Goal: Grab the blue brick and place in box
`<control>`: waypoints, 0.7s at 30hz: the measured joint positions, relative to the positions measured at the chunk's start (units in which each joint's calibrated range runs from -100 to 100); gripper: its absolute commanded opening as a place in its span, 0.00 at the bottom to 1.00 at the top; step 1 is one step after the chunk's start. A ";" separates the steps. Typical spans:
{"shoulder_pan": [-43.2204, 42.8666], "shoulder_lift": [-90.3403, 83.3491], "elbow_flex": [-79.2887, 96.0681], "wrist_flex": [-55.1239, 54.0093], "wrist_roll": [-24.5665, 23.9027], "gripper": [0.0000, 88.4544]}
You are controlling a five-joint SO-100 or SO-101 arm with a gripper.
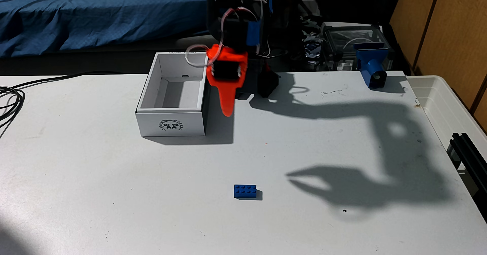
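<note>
From my remote seat nothing is done yet: the blue brick (245, 191) lies untouched on the table (92, 186) at lower centre, the box (171, 124) up-centre sits empty, and my orange gripper (227, 110) hovers beside it, holding nothing, its jaw spread unreadable.

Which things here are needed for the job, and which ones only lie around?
Needed:
- small blue plastic studded brick
- white lidless cardboard box with dark emblem
- orange gripper

Only lying around:
- blue printed block with round hole
- translucent plastic bin
- black cables
- clear case behind the table
</note>
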 measured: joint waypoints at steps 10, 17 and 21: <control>-3.69 7.52 -0.80 -4.48 -2.95 0.01; -3.76 12.16 -1.16 -11.07 -3.21 0.01; -3.76 14.02 -1.16 -13.88 -4.00 0.01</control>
